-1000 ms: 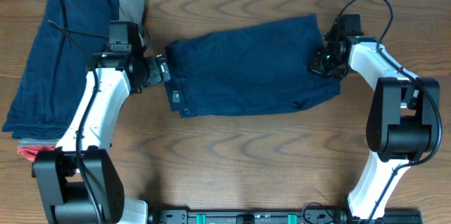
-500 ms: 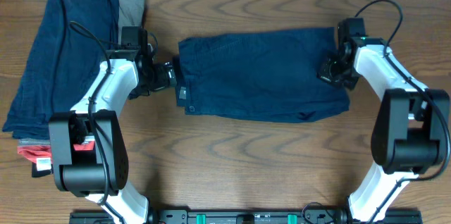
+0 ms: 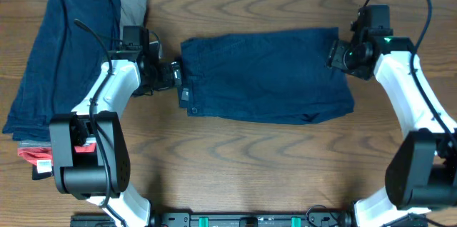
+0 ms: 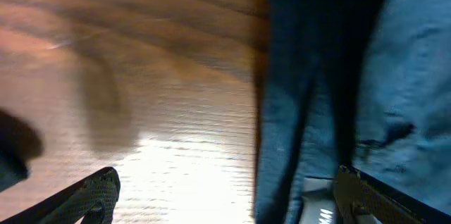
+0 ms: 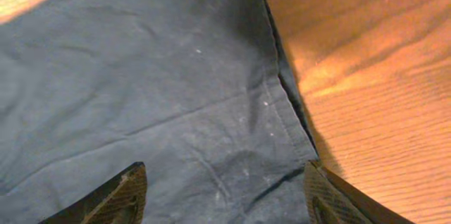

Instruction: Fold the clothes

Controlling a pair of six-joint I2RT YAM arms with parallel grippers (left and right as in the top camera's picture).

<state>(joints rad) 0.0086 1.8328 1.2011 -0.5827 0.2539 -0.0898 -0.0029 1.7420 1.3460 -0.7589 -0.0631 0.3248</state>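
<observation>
Folded navy, grey and orange-red fabric garments (image 3: 64,63) lay stacked at the left of the brown wooden table (image 3: 235,163). Right of them, the left gripper (image 3: 175,77) stood with fingers spread wide at the waistband end of the dark navy fabric shorts (image 3: 268,77), which were spread flat mid-table. Over their upper right hem corner, the right gripper (image 3: 335,53) hovered with fingers parted, holding nothing.

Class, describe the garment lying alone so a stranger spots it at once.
On the wooden table, look to the middle. The navy shorts lie there flat and alone, waistband to the left; the other clothes are piled at the left end.
</observation>
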